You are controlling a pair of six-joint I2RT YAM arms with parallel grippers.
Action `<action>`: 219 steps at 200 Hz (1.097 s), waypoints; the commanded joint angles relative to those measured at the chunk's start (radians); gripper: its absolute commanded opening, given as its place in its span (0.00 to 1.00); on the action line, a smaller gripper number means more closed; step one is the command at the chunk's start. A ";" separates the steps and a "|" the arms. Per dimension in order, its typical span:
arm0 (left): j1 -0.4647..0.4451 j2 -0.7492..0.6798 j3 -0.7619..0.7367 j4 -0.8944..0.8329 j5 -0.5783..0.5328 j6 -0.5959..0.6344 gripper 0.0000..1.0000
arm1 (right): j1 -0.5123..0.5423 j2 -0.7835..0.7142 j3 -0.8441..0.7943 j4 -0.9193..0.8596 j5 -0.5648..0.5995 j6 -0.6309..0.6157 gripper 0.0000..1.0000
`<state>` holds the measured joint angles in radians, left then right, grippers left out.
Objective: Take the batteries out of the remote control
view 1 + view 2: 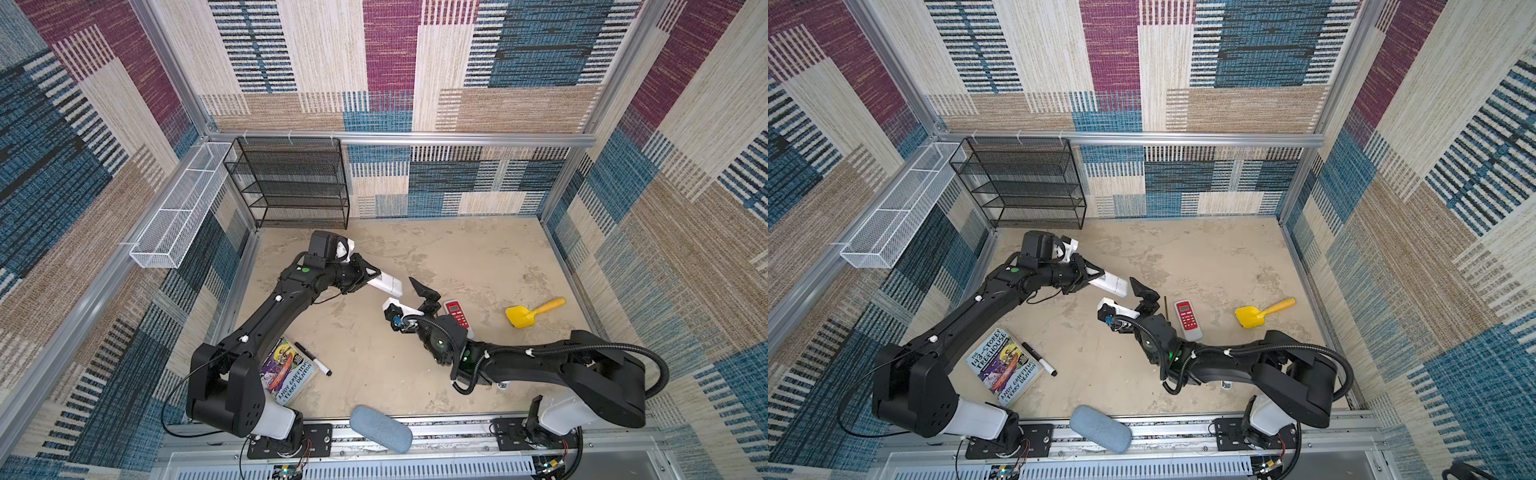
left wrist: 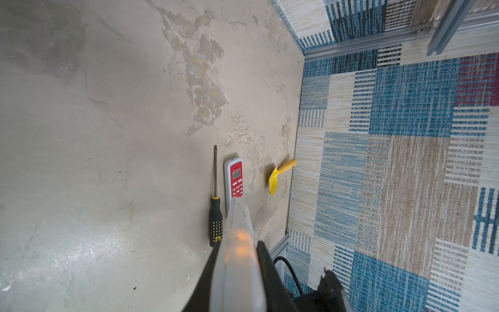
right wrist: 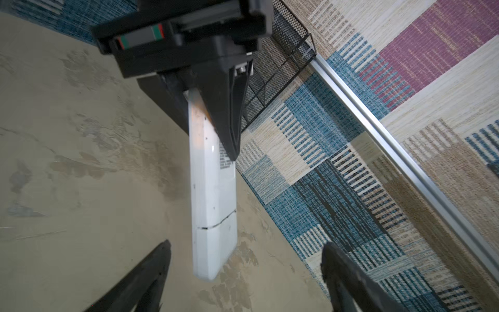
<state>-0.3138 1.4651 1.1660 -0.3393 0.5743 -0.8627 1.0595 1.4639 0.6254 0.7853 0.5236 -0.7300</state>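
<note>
Left claw (image 1: 374, 277) outstretched, clamping white remote (image 1: 391, 286), right claw (image 1: 424, 298) spread

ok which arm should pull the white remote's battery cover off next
Right. The right arm has open jaws facing the free cover end of the white remote; the left arm is busy, jaws shut on its other end, holding it up.

I'm looking at a beige, blotchy tabletop (image 1: 478, 257). Right side: red remote (image 1: 456, 312) lying face up, w/ a screwdriver (image 2: 216, 220) just beside it, parallel, small gap between them. Yellow scoop (image 1: 533, 312) is further right, well apart. Front left: book (image 1: 1004, 366) flat, cover up, marker (image 1: 1040, 359) at its right edge; can't tell if they touch. Black mesh rack (image 1: 291, 187) stands in the back-left corner. Blue-grey pad (image 1: 380, 428) sits at the front edge, partly on the rail.
</note>
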 commanded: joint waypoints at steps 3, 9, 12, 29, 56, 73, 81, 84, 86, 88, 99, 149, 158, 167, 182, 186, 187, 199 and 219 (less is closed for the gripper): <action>0.008 -0.017 -0.022 0.081 -0.059 0.026 0.08 | -0.015 -0.088 0.006 -0.244 -0.166 0.309 0.90; 0.010 -0.020 -0.030 0.090 -0.062 0.031 0.08 | -0.025 -0.113 0.010 -0.281 -0.200 0.367 0.90; 0.011 -0.022 -0.035 0.100 -0.060 0.035 0.08 | -0.033 -0.124 0.014 -0.299 -0.218 0.397 0.90; 0.016 -0.036 -0.074 0.151 -0.047 0.043 0.07 | -0.112 -0.179 0.039 -0.409 -0.377 0.573 0.90; 0.025 -0.080 -0.175 0.280 -0.026 0.009 0.06 | -0.264 -0.199 0.091 -0.536 -0.622 0.771 0.90; 0.031 -0.113 -0.245 0.392 -0.004 -0.031 0.06 | -0.340 -0.164 0.154 -0.615 -0.725 0.864 0.92; 0.035 -0.133 -0.276 0.443 -0.004 -0.051 0.06 | -0.374 -0.141 0.183 -0.643 -0.793 0.898 0.93; 0.036 -0.140 -0.285 0.458 -0.004 -0.057 0.05 | -0.384 -0.133 0.196 -0.652 -0.812 0.910 0.92; 0.037 -0.144 -0.293 0.471 -0.004 -0.061 0.05 | -0.391 -0.128 0.203 -0.658 -0.823 0.918 0.93; 0.037 -0.150 -0.300 0.482 0.021 -0.064 0.05 | -0.398 -0.123 0.209 -0.662 -0.833 0.928 0.93; 0.039 -0.179 -0.322 0.513 0.030 -0.076 0.05 | -0.440 -0.102 0.227 -0.656 -0.951 0.965 0.93; 0.041 -0.305 -0.397 0.585 0.044 -0.093 0.05 | -0.549 -0.050 0.306 -0.650 -1.169 1.163 0.76; 0.041 -0.325 -0.416 0.615 0.042 -0.110 0.05 | -0.553 -0.043 0.330 -0.664 -1.192 1.175 0.69; 0.041 -0.340 -0.430 0.642 0.045 -0.122 0.05 | -0.555 -0.039 0.350 -0.669 -1.213 1.190 0.66; 0.041 -0.350 -0.440 0.679 0.061 -0.142 0.05 | -0.556 -0.035 0.378 -0.678 -1.231 1.218 0.65; 0.041 -0.350 -0.442 0.686 0.066 -0.148 0.05 | -0.556 -0.034 0.388 -0.684 -1.230 1.223 0.65; 0.041 -0.350 -0.442 0.689 0.067 -0.150 0.05 | -0.556 -0.032 0.390 -0.686 -1.230 1.224 0.65; 0.041 -0.346 -0.449 0.726 0.084 -0.175 0.05 | -0.556 -0.020 0.417 -0.710 -1.228 1.236 0.63; 0.041 -0.332 -0.463 0.804 0.101 -0.227 0.05 | -0.556 0.005 0.446 -0.727 -1.243 1.251 0.62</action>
<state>-0.2733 1.1244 0.7158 0.3111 0.6353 -1.0039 0.5037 1.4479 1.0424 0.0914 -0.6731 0.4675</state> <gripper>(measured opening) 0.210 0.622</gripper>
